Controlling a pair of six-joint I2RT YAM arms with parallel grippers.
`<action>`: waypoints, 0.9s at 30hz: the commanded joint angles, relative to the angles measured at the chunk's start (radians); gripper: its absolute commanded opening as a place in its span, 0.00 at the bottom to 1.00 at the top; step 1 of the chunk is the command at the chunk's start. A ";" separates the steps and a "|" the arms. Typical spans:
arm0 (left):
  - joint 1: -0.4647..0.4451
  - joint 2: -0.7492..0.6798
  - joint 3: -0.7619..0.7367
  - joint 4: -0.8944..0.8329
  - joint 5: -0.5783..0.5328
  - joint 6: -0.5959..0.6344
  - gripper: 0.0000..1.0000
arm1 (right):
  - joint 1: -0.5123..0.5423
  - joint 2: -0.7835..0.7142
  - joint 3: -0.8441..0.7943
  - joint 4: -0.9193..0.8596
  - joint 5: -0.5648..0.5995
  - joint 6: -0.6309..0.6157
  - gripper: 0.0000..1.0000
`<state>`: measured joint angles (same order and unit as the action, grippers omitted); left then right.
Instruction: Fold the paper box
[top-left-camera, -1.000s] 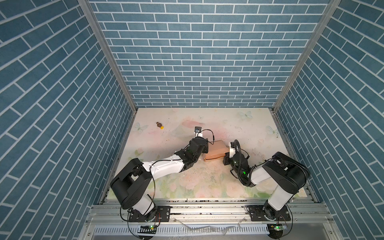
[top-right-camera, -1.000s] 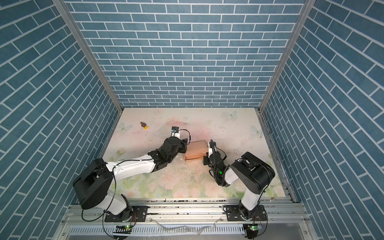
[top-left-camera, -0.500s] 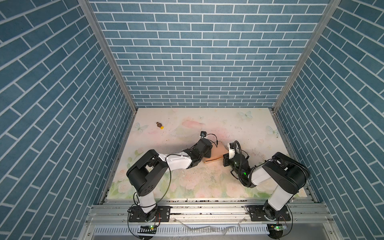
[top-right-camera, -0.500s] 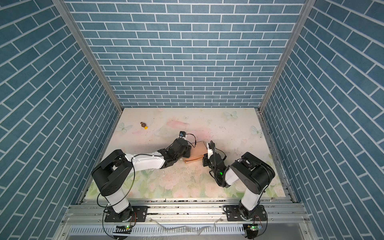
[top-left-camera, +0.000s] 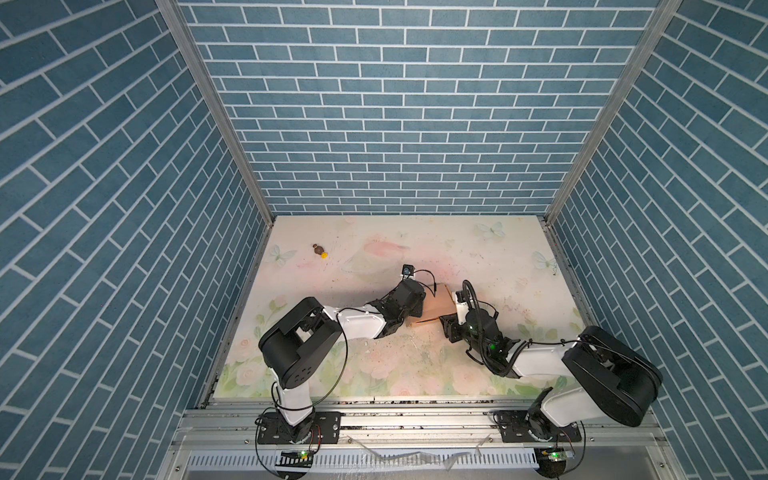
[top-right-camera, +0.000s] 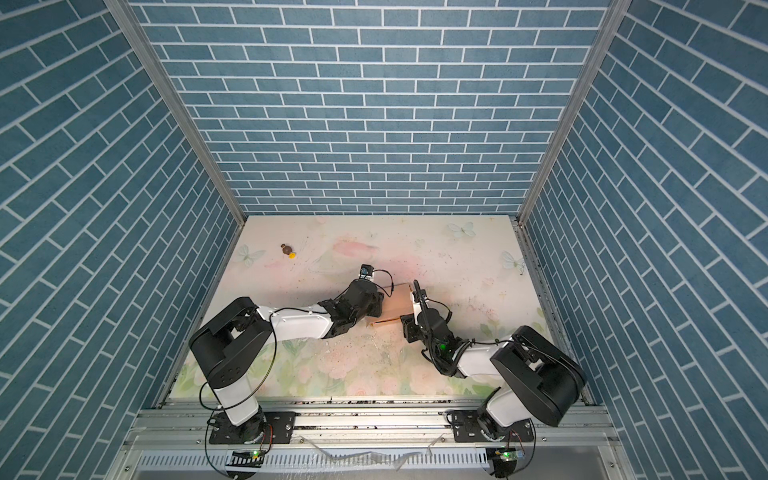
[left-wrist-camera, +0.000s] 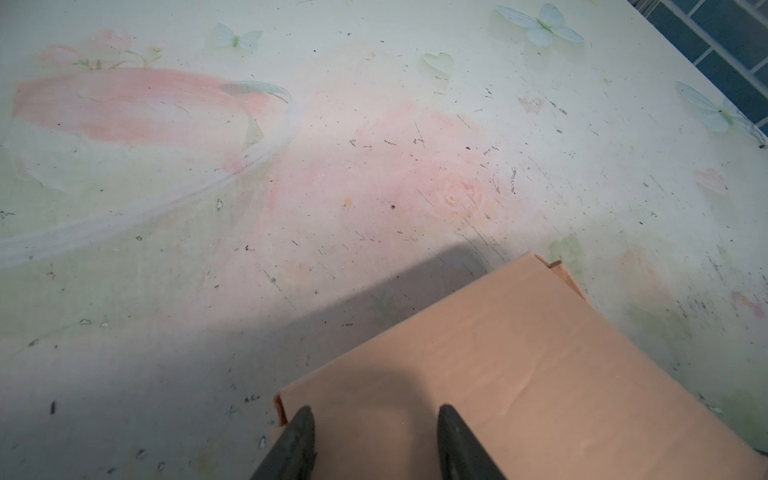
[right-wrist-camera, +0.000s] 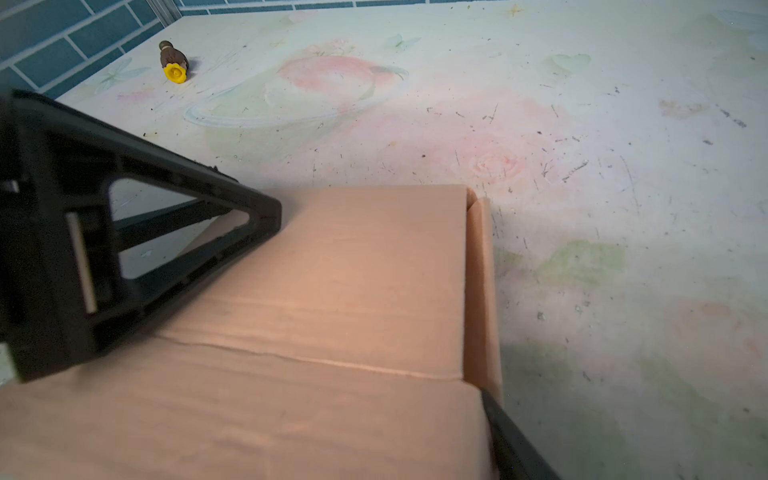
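Overhead, we see blue brick walls (top-left-camera: 395, 104) around a scuffed floral tabletop (top-left-camera: 478, 257); left tool (left-wrist-camera: 376, 415) spread over the paper box (top-left-camera: 438, 305) mid-frame; right tool (top-left-camera: 449, 328) spread at its near-right corner.

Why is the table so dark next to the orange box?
Left wrist view: that is a shadow cast across the table beside the paper box. Right wrist view: a softer shadow darkens the table past the box. Both top views: evenly lit.

Both arms (top-left-camera: 357, 322) stretched low; left hand (left-wrist-camera: 376, 419) spread atop peach-orange cardboard box (left-wrist-camera: 519, 365), right hand (top-left-camera: 444, 324) spread at its near-right corner.
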<state>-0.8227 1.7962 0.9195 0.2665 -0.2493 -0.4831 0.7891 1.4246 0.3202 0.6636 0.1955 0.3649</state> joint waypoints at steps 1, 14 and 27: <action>0.009 0.025 -0.008 -0.021 -0.009 0.013 0.50 | 0.023 -0.081 -0.023 -0.254 0.040 0.075 0.61; 0.030 0.085 0.030 -0.016 0.036 0.014 0.50 | 0.068 -0.512 -0.019 -0.754 0.087 0.167 0.61; 0.034 0.097 0.044 -0.061 -0.020 0.007 0.50 | 0.104 -0.568 0.043 -0.811 0.055 0.175 0.56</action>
<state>-0.7910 1.8725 0.9672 0.2825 -0.2447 -0.4816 0.8780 0.9176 0.3225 -0.0967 0.2558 0.5201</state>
